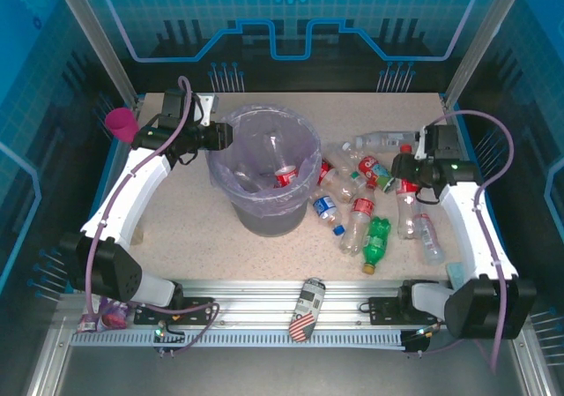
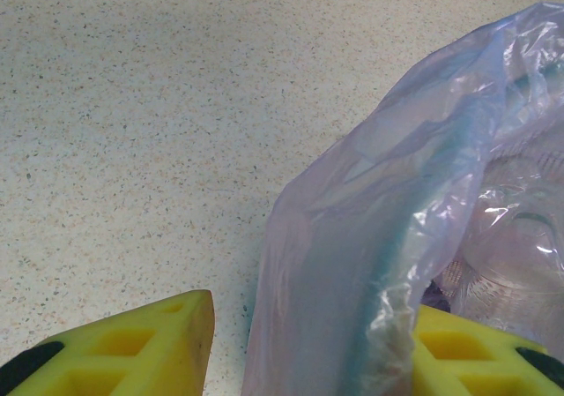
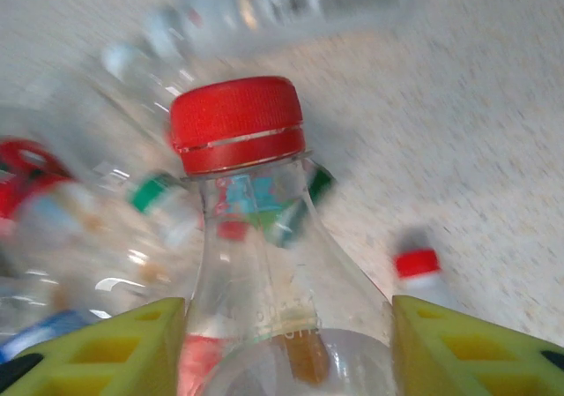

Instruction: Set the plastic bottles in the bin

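Top external: the left gripper (image 1: 227, 137) is seen at the bin (image 1: 264, 211), its tip against the rim on the side away from the other arm. Inside the bin, just beyond that tip, one red-labelled bottle (image 1: 284, 177) is lying on the lavender liner. The pink goblet (image 1: 122, 124) is standing behind this gripper, well apart from it, at the table (image 1: 176, 228) edge. The right gripper (image 1: 398, 168) is held over the loose plastic bottles (image 1: 360, 209), which are scattered on the table between it and the bin and back toward its own base. The green bottle (image 1: 377, 242) is lying among them, nearer the arm bases than the gripper. The patterned can (image 1: 306, 310) is lying on the front rail between the two bases, well apart from both grippers. Left wrist: the two yellow fingers (image 2: 132, 347) are spread wide and the liner-covered rim of the bin is straddled by them. The rim is close against the right-hand finger, and a narrow strip of table is seen between the liner and the other finger. Nothing is pinched. Clear plastic is made out through the liner beyond the right-hand finger. Right wrist: a red-capped bottle (image 3: 256, 237) is pinched at its shoulder between the yellow fingers (image 3: 476, 343), both sides being touched, with the cap pointing away from the wrist. The bottle is recorded sharp, while the other bottles and the table past it are smeared.
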Robot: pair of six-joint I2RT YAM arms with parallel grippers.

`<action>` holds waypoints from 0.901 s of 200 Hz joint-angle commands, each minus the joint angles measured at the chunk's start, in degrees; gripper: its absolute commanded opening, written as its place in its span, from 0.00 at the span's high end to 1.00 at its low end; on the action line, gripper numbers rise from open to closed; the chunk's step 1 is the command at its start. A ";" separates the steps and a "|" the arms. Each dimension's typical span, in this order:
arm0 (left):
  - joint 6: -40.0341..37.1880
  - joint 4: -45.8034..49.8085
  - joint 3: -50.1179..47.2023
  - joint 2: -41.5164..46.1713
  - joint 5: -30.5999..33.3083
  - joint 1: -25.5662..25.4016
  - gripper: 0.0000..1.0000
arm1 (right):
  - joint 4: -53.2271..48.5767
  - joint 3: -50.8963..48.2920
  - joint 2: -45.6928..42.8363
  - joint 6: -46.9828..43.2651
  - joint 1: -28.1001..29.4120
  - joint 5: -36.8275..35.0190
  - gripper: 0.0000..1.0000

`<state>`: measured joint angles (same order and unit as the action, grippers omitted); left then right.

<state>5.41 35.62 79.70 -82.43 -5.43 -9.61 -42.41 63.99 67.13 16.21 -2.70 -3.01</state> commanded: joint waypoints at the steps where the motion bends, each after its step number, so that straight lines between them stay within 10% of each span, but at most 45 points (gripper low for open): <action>1: -1.57 4.03 -2.71 -2.89 2.09 -0.08 0.52 | 5.72 4.83 -2.75 3.49 -0.25 11.20 0.45; 88: -1.22 3.98 -2.72 -2.76 1.70 -0.08 0.51 | 33.91 23.85 5.18 13.07 18.09 21.20 0.44; 180: -1.37 3.98 -2.75 -2.57 1.99 -0.15 0.51 | 31.65 37.87 25.12 9.57 36.00 25.11 0.44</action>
<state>5.41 35.62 79.70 -82.43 -5.43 -9.61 -9.39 100.68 88.12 26.50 30.35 19.16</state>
